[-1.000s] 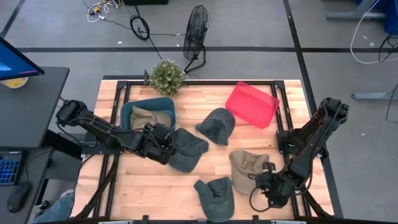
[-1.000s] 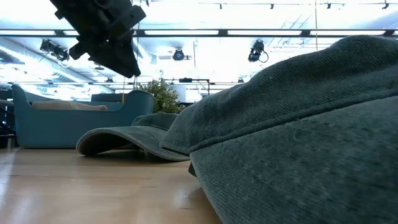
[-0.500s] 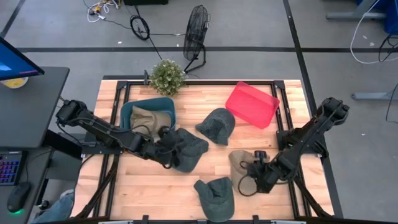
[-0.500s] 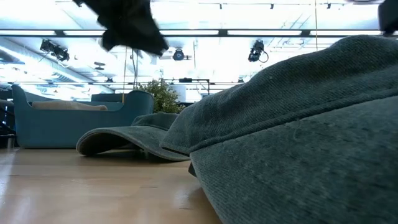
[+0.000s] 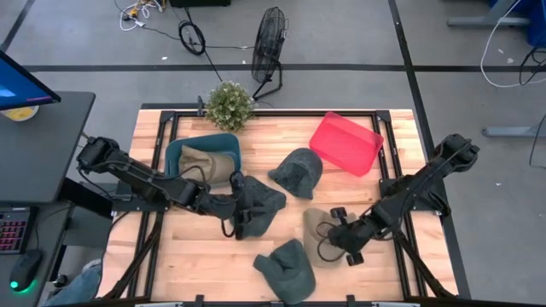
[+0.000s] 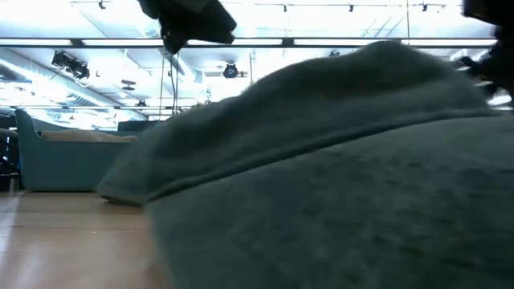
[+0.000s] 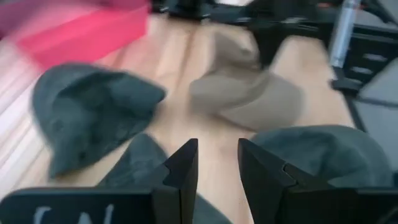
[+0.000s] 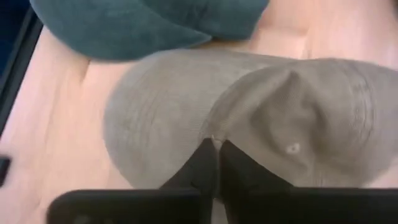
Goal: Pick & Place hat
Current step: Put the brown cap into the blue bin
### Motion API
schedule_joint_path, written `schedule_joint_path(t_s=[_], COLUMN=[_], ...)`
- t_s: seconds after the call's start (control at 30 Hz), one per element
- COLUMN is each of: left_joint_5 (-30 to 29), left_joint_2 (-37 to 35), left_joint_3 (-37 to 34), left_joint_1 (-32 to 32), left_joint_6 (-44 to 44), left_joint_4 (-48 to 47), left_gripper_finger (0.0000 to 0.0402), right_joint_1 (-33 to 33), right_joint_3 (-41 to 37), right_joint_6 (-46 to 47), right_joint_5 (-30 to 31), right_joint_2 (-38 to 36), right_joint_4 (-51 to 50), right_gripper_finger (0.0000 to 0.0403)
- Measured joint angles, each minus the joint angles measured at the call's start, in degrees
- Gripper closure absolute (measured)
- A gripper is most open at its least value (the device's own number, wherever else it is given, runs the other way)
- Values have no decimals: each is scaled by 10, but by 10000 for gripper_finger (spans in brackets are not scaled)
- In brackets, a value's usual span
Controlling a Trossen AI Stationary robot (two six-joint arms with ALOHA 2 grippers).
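A tan hat (image 5: pixel 322 227) lies on the table at the near right, and my right gripper (image 5: pixel 336 233) (image 8: pixel 214 144) is shut on it. Three dark green hats lie on the wood: one (image 5: pixel 258 205) at the middle, one (image 5: pixel 297 170) behind it, and one (image 5: pixel 284 269) at the near edge, which fills the low view (image 6: pixel 337 185). My left gripper (image 5: pixel 245 211) (image 7: pixel 217 149) hovers open over the middle dark hat's (image 7: pixel 140 168) edge, with bare wood between its fingers. A teal bin (image 5: pixel 181 150) at the left holds another tan hat (image 5: pixel 205 160). My right gripper has its two fingers closed on the tan hat where the brim meets the crown (image 8: pixel 210 132), seemingly pinching a small bit of cloth at the fingertips. The fingers come slanting down from the table's right side. The hat rests on the table.
A red bin (image 5: pixel 345 141) stands at the far right and a potted plant (image 5: pixel 229 104) at the far edge. A fan (image 5: pixel 269 53) and cables lie on the floor beyond. A desk with a monitor (image 5: pixel 21 85) stands to the left.
My right gripper has moved from the near right corner toward the table's left onto the tan hat and shut there; the tan hat has shifted a little left. The near dark hat has slid left and turned. My left gripper has moved right over the middle dark hat.
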Motion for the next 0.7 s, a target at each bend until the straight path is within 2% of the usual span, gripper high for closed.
schedule_joint_path(t_s=[0.13,0.3,0.37,0.43,0.53,0.7], left_joint_5=[43,111,117,118,118,121], left_joint_2=[0,8,18,28,37,44], left_joint_3=[0,0,0,0,0,0], left_joint_1=[7,19,21,24,28,44], left_joint_6=[60,124,144,165,187,212], left_joint_4=[67,137,152,161,181,183], left_gripper_finger=[285,285,285,285,285,275], right_joint_1=[-39,-94,-116,-143,-178,-212], right_joint_3=[26,90,116,131,133,133], right_joint_6=[-61,-187,-228,-261,-284,-324], right_joint_5=[4,12,15,-7,-41,-52], right_joint_2=[0,0,0,0,0,4], right_joint_4=[-2,1,3,4,-2,11], right_gripper_finger=[386,396,395,395,398,399])
